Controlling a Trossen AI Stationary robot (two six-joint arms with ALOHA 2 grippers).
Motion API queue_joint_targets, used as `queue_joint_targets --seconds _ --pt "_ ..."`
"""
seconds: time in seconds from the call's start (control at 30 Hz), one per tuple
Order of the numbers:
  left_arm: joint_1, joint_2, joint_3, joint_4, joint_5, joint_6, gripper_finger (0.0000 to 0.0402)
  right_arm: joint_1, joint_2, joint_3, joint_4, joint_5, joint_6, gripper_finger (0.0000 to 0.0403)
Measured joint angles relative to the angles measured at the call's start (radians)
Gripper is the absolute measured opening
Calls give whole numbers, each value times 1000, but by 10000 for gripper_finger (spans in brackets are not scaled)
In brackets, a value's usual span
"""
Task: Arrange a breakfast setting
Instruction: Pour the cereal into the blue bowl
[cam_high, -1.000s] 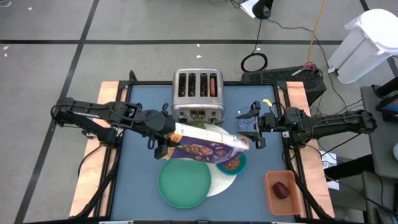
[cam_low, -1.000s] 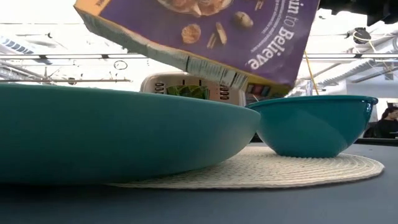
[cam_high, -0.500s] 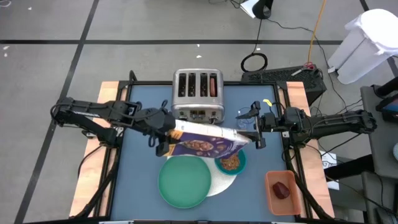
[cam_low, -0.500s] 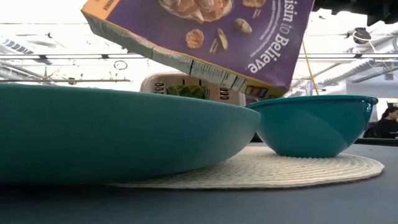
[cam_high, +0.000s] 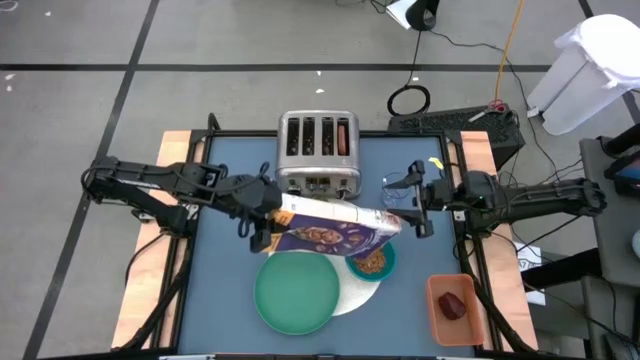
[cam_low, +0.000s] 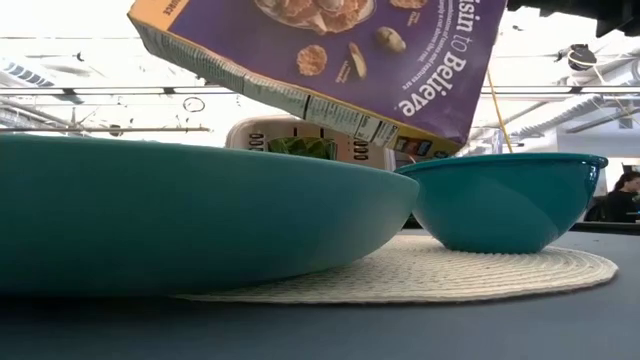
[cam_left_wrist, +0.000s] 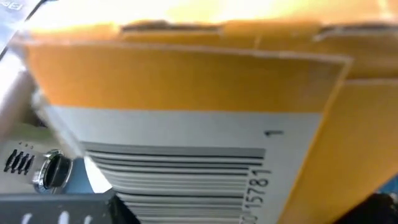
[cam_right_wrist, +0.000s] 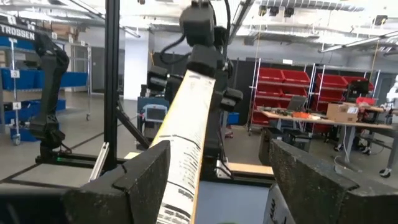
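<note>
Left end effector (cam_high: 262, 222): pinching the near-left end of the purple cereal box (cam_high: 332, 232), holding it in the air, tilted, over the middle of the desk (cam_high: 225, 290).
Right end effector (cam_high: 412, 214): fingers spread wide, at the right end of the box; the right wrist view shows the box edge between them with a gap on the right side, so it is not gripping.
Teal bowl (cam_high: 372, 261): sits on the right part of the white round mat (cam_high: 362, 292), under the right end of the box; brown cereal shows inside it.
Green plate (cam_high: 297, 291): lies on the left part of the mat, just beside the bowl, bare.
Dark red fruit (cam_high: 453, 304): rests in an orange tray (cam_high: 437, 318) at the near-right corner, well apart from the mat.
Toaster (cam_high: 318, 152): stands at the far middle of the desk.
Handling, box: light cardboard, likely to flex; hold it by the narrow side panels near one end.
Handling, bowl: stiff and smooth, probably slippery; the rim is the place to pinch, kept level so the cereal stays in.
Handling, fruit: small, rounded, likely to roll; take it across its middle with light pressure.
</note>
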Motion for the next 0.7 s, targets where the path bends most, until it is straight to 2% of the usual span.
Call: queue_joint_targets --seconds 0.23,0.5,0.7 --pt "0 0 0 0 0 0 175 0 -93 0 -85 4 0 267" --pt "0 0 0 0 0 -2 175 0 -198 0 -293 101 2 267" --pt "0 0 0 1 0 -4 175 0 -241 0 -409 109 60 267"
